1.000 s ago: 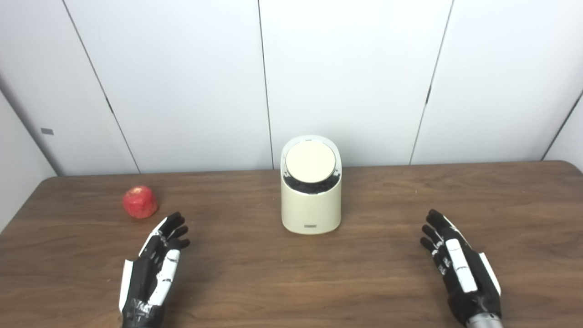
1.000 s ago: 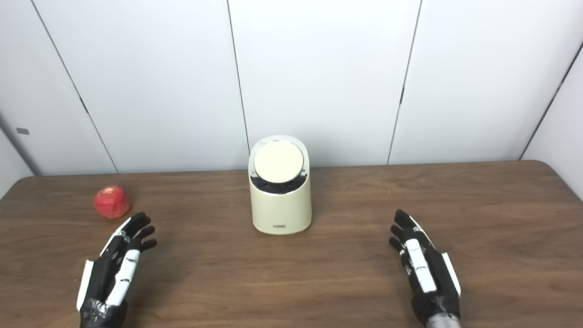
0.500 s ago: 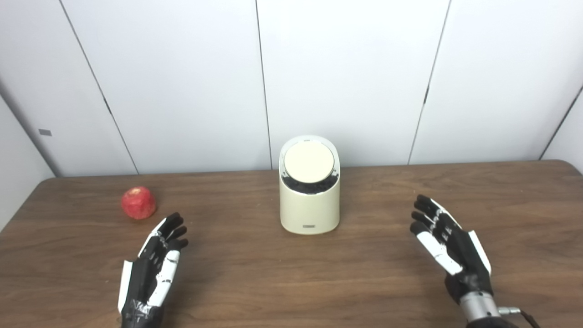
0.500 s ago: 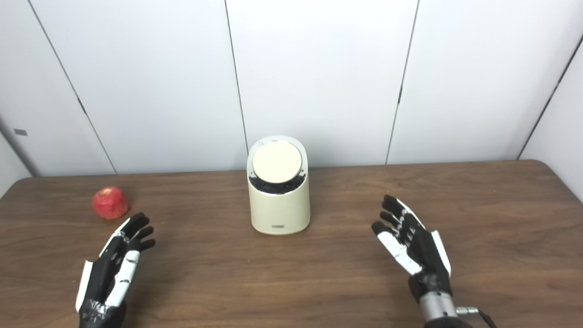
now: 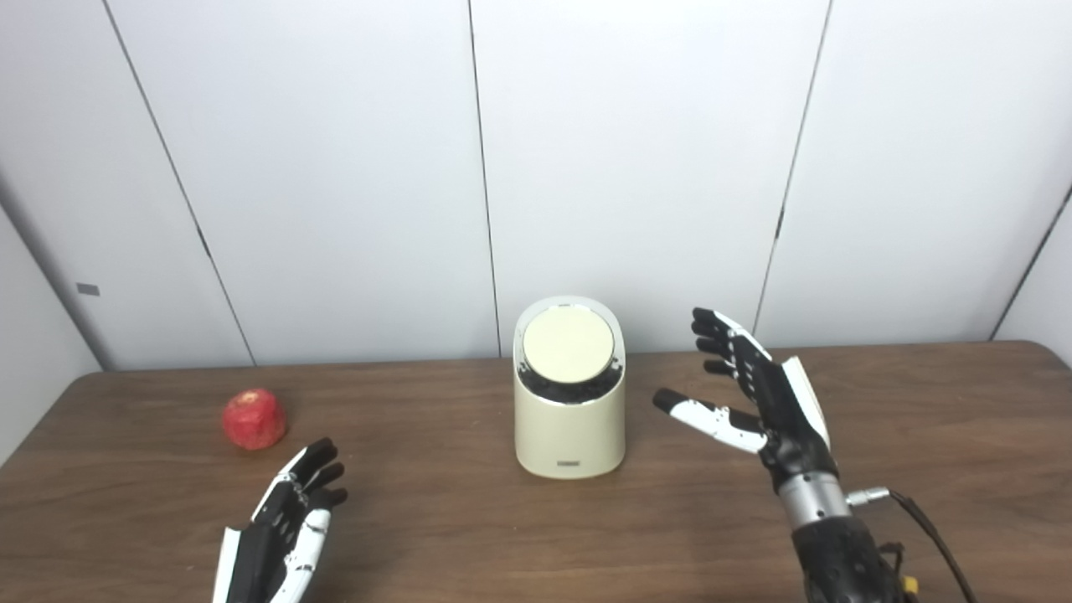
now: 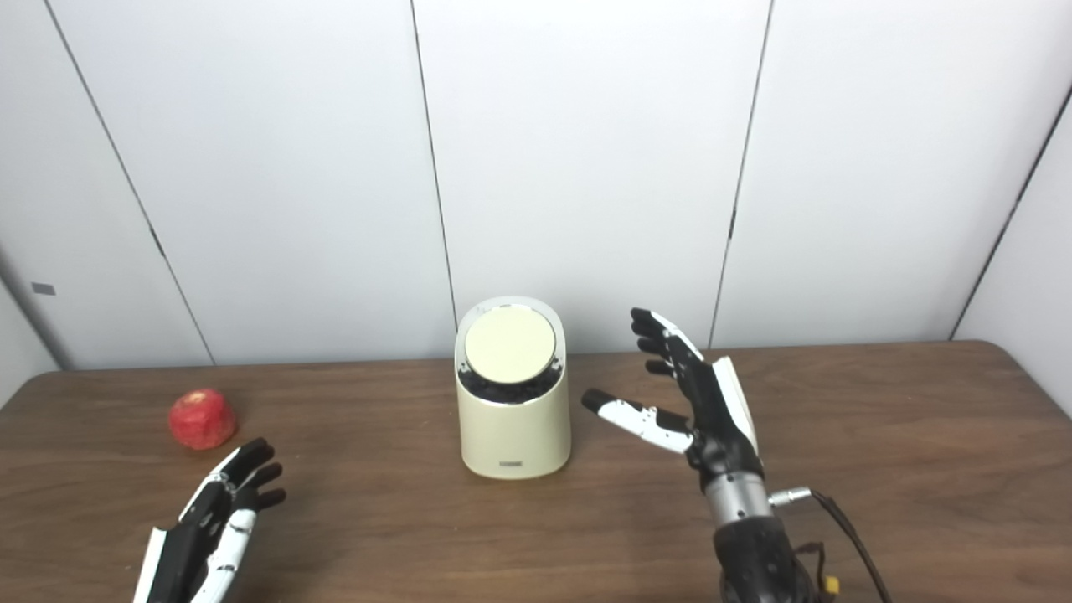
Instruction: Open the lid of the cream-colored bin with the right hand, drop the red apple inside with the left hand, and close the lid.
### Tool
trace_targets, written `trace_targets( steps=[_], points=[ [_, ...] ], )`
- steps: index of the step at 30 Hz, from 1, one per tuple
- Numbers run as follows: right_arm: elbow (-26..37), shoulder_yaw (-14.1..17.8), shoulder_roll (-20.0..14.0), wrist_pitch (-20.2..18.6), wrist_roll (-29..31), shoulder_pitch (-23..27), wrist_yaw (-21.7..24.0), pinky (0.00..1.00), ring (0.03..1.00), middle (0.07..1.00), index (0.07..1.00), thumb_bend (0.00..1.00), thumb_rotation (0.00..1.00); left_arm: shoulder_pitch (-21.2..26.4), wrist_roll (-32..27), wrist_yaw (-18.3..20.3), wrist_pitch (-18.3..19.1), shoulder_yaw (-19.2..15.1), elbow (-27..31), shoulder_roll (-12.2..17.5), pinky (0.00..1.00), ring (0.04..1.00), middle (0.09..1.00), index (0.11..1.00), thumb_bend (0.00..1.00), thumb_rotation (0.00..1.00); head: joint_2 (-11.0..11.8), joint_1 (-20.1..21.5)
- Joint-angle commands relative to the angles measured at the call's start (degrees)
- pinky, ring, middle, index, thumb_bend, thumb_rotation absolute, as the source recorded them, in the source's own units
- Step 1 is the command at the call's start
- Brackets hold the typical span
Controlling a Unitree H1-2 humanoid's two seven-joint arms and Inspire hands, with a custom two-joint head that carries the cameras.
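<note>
With my left hand (image 5: 280,536) held spread above the tabletop (image 5: 435,536) near the apple (image 5: 254,418), I bring my spread, empty right hand (image 5: 758,394) toward the bin (image 5: 570,419) to press down on its closed lid (image 5: 569,344).

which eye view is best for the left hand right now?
Left eye view: the left hand lies further from the frame edge, open fingers plain. In the right eye view it sits nearer the corner, otherwise the same open pose.
</note>
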State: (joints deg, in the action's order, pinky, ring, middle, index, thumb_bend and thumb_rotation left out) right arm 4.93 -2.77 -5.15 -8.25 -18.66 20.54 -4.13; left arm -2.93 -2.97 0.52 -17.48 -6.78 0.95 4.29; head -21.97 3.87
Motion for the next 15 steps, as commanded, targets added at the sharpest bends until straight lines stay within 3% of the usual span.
trace_targets(
  steps=[1, 12, 15],
  points=[
    [0.2, -0.69, -0.07, 0.8, -1.96, 3.16, -0.81, 0.81, 0.842, 0.853, 0.862, 0.89, 0.39, -4.61, 0.08, -0.15, -0.7, 1.05, -5.02, -1.78, 0.75, 0.833, 0.864, 0.864, 0.33, 0.57, 0.13, -0.02],
    [-10.29, -4.51, 0.23, 0.43, -6.74, 14.31, -0.82, 0.77, 0.86, 0.876, 0.892, 0.87, 0.29, -5.02, -0.25, -0.14, -0.33, 1.79, -4.59, -3.04, 0.75, 0.84, 0.869, 0.875, 0.31, 0.51, 0.35, -0.57],
    [-14.21, -5.49, 0.12, 0.41, -8.24, 17.45, -1.21, 0.84, 0.887, 0.877, 0.897, 0.87, 0.29, -5.23, 0.3, -0.55, 0.3, 1.98, -4.14, -3.53, 0.75, 0.837, 0.868, 0.88, 0.3, 0.5, 0.36, -0.93]
  ],
)
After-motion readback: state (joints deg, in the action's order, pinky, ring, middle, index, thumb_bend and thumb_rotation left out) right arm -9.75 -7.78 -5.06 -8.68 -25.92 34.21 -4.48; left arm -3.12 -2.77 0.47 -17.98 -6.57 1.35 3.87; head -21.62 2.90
